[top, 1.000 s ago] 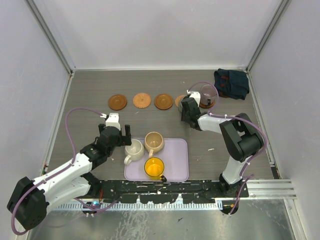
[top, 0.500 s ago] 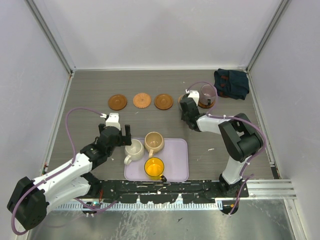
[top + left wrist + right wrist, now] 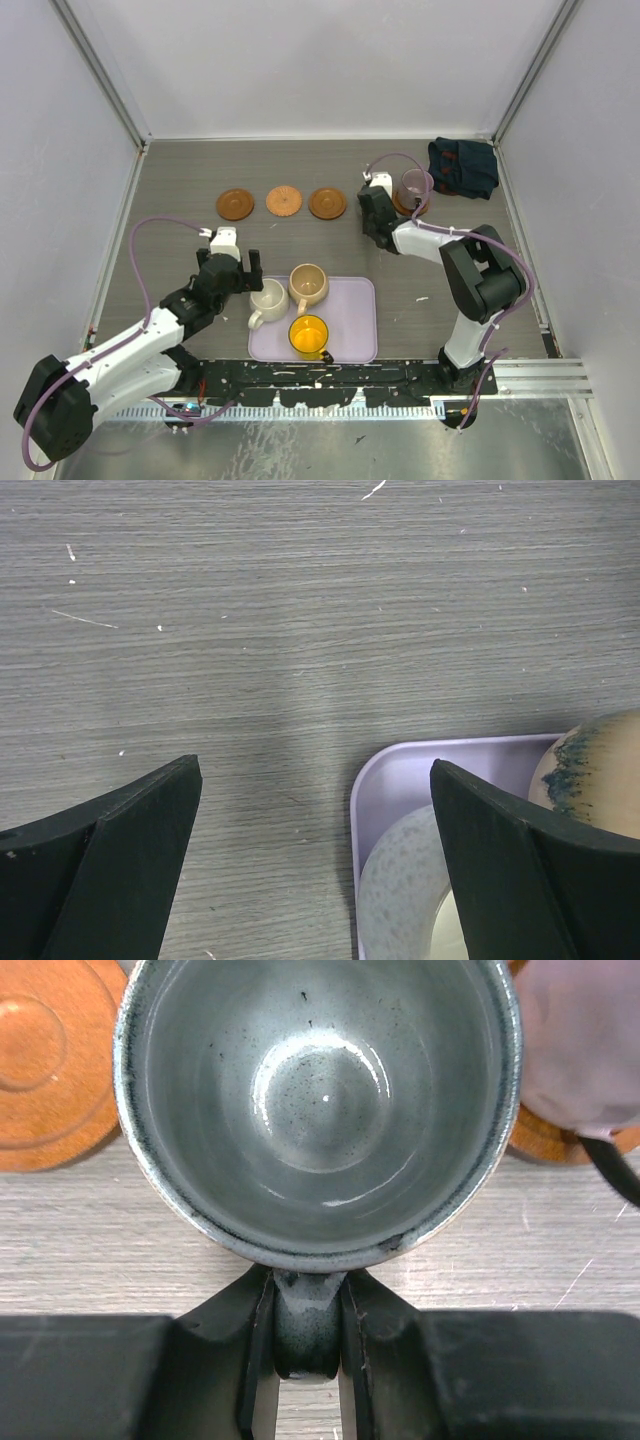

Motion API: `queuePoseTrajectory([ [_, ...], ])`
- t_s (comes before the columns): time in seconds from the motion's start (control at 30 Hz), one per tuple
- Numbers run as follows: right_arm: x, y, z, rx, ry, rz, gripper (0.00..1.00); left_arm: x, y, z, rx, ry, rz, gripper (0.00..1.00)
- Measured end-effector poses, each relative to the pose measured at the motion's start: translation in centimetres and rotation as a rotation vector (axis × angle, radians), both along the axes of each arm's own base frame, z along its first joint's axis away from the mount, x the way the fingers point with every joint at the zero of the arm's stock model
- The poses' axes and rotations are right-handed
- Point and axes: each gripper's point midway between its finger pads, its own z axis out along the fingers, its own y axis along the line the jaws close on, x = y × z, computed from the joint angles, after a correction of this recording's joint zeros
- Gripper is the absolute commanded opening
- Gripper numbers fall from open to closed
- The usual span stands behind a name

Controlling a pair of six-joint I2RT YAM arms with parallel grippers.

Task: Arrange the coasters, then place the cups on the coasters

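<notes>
Right arm (image 3: 480, 280): base at the near edge, right of the lavender tray (image 3: 355, 310); elbow raised, forearm stretched to the far side of the surface (image 3: 200, 170), beyond the tray's right end.

Right gripper (image 3: 305, 1305): jaws clenched on the handle of the grey-green cup (image 3: 320, 1100), one pressed to each side of it. The cup is upright, mouth up and empty, beyond the tray's far-right corner. A coaster lies under it.

Mauve cup (image 3: 413, 184): upright on a coaster (image 3: 545, 1140), farther right of the tray than the grey-green cup.

Three bare coasters (image 3: 284, 201) lie in a row beyond the tray's far edge, well apart from it.

Left arm (image 3: 130, 350): low, running from the near edge left of the tray toward its far-left corner.

Left gripper (image 3: 315, 770): jaws released, spread wide and grasping nothing, poised at that corner.

The cream cup (image 3: 268, 298), tan cup (image 3: 308, 285) and yellow cup (image 3: 309, 335) stand on the tray
</notes>
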Motion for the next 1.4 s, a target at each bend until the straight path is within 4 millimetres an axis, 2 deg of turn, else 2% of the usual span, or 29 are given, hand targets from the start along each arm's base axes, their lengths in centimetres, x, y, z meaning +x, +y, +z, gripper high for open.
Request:
queuePoseTrajectory([
  [0.17,1.4,0.9,2.7,-0.006,-0.006,0.029,0.01,-0.1,0.1,0.0,-0.003,-0.004,0.0,0.98],
  [0.37,3.7,1.8,7.8,0.024,-0.026,0.05,0.01,-0.1,0.1,0.0,-0.004,-0.005,0.0,0.98],
  [0.47,4.8,1.6,10.3,0.044,-0.036,0.049,0.01,-0.1,0.1,0.0,-0.004,-0.005,-0.001,0.98],
  [0.57,5.6,0.9,11.5,0.051,-0.036,0.035,0.01,-0.1,0.1,0.0,-0.004,-0.005,-0.001,0.98],
  [0.63,5.8,0.2,11.4,0.048,-0.018,0.023,0.01,-0.1,0.1,0.0,-0.004,-0.004,-0.002,0.98],
  [0.73,5.6,-0.9,10.1,0.038,0.043,0.011,0.01,-0.1,0.0,0.0,-0.004,-0.004,-0.003,0.98],
  [0.9,4.5,-2.2,6.9,0.006,0.174,0.0,0.01,-0.1,0.0,0.0,-0.003,-0.003,-0.003,0.98],
  [1.03,3.6,-2.2,5.6,-0.002,0.234,0.017,0.01,0.1,-0.1,-0.1,-0.003,-0.003,-0.002,0.98],
  [1.4,3.4,-1.0,5.0,0.036,0.254,0.071,0.01,0.0,-0.2,-1.2,0.024,0.03,-0.013,0.98],
])
